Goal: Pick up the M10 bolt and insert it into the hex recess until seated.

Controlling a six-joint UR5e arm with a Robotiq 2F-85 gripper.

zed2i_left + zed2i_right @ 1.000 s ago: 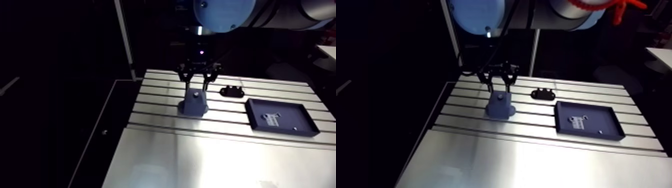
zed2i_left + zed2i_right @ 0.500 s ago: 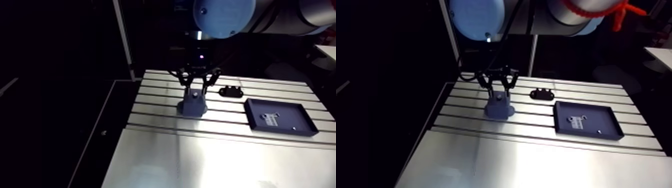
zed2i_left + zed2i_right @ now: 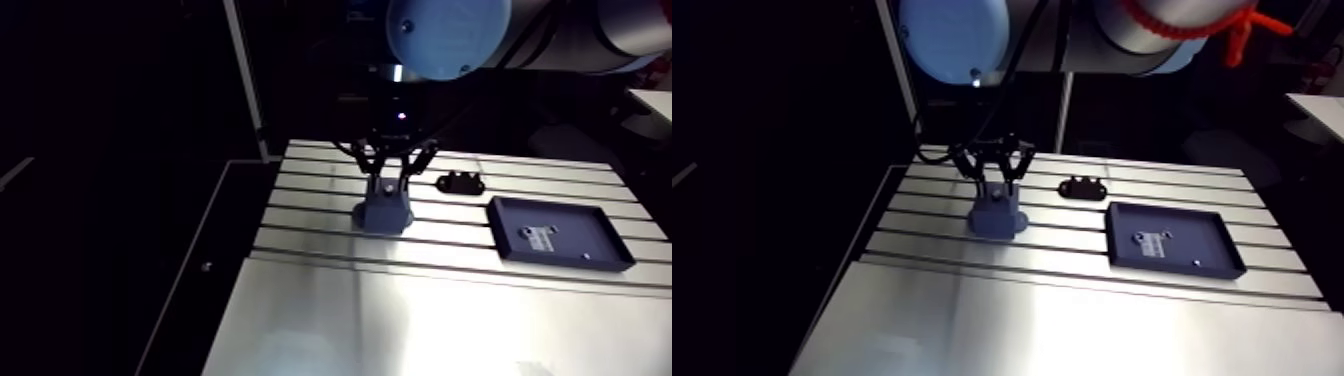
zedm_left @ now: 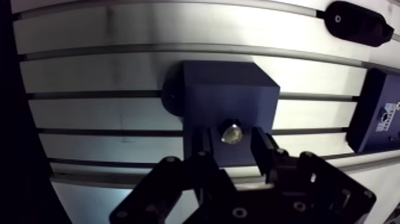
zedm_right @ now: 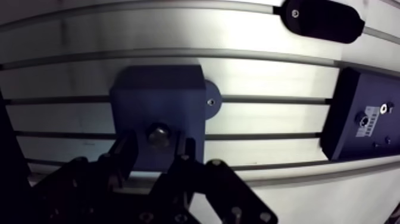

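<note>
The bolt (image 4: pixel 231 132) stands in the top face of the dark blue block (image 4: pixel 229 98), its shiny head showing in the hole, so it looks to be in the recess. Whether it is fully down cannot be told from these views.

The step in hand, as I judge it, is coming down with open fingers around the bolt head to grip it. To do it well, keep the fingers centred on the bolt head and close them evenly on it before any lift.

The hand (image 4: pixel 232 144) hangs just over the block, spread a little, one finger on each side of the bolt head. A small dark gap shows on both sides, so it pinches nothing.

The block sits on the slotted table (image 4: pixel 107 71). A dark tray (image 3: pixel 560 232) lies well to one side, and a small black bracket (image 3: pixel 461 182) lies between it and the block, toward the back.
</note>
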